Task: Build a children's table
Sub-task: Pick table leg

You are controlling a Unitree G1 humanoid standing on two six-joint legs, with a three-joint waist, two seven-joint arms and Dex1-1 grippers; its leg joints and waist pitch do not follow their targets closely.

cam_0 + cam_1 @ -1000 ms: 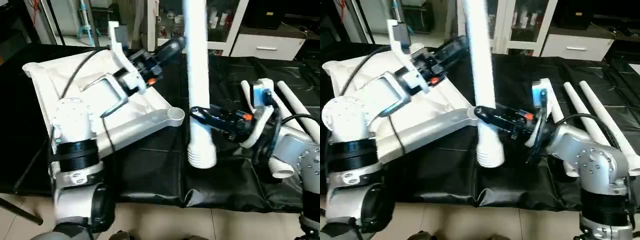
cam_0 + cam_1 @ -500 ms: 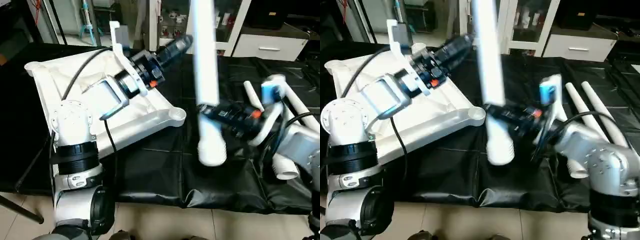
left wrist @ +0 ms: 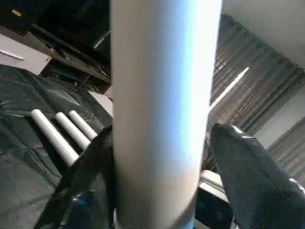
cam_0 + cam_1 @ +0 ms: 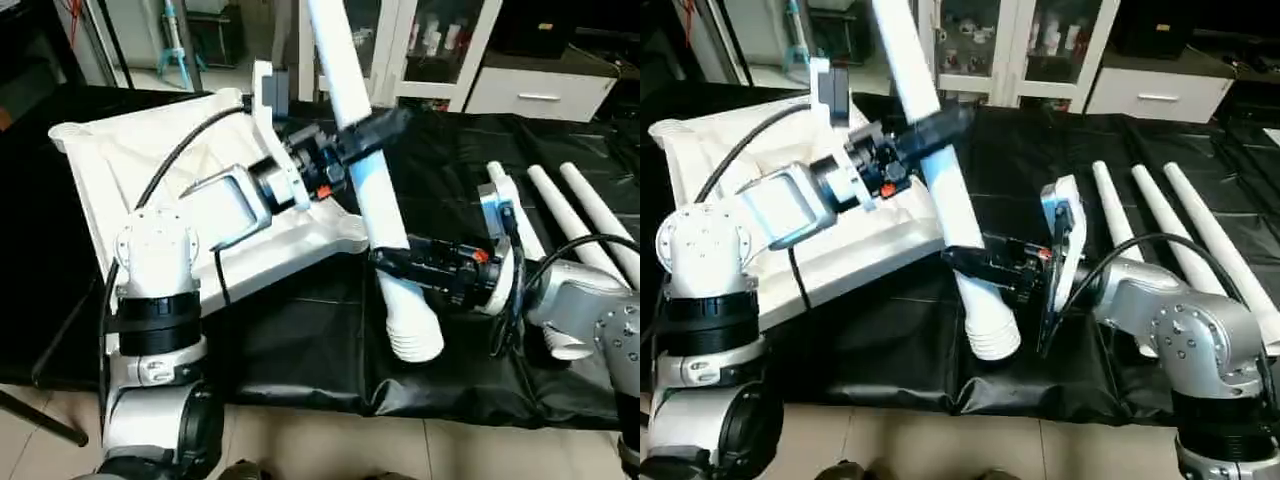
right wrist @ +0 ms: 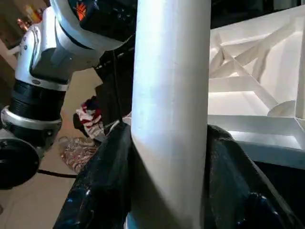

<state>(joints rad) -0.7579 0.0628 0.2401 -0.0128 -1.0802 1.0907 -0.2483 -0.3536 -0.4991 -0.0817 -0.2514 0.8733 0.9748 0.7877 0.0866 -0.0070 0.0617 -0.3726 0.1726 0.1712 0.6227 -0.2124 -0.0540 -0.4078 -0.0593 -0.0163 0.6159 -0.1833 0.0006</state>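
The right gripper (image 4: 392, 262) pinches a white leg (image 4: 375, 195) just above its ribbed thick end, which hangs over the black-covered work surface (image 4: 300, 330) near its front edge. The left gripper's (image 4: 372, 128) fingers straddle the same leg higher up (clamped or merely around it, I cannot tell). The tabletop (image 4: 130, 170) lies ribs-up at the surface's left end, three spare legs (image 4: 1160, 215) at the right. With two grips on one tilted leg, uneven pulls could twist it loose or knock the near corner socket. No readable writing shows.
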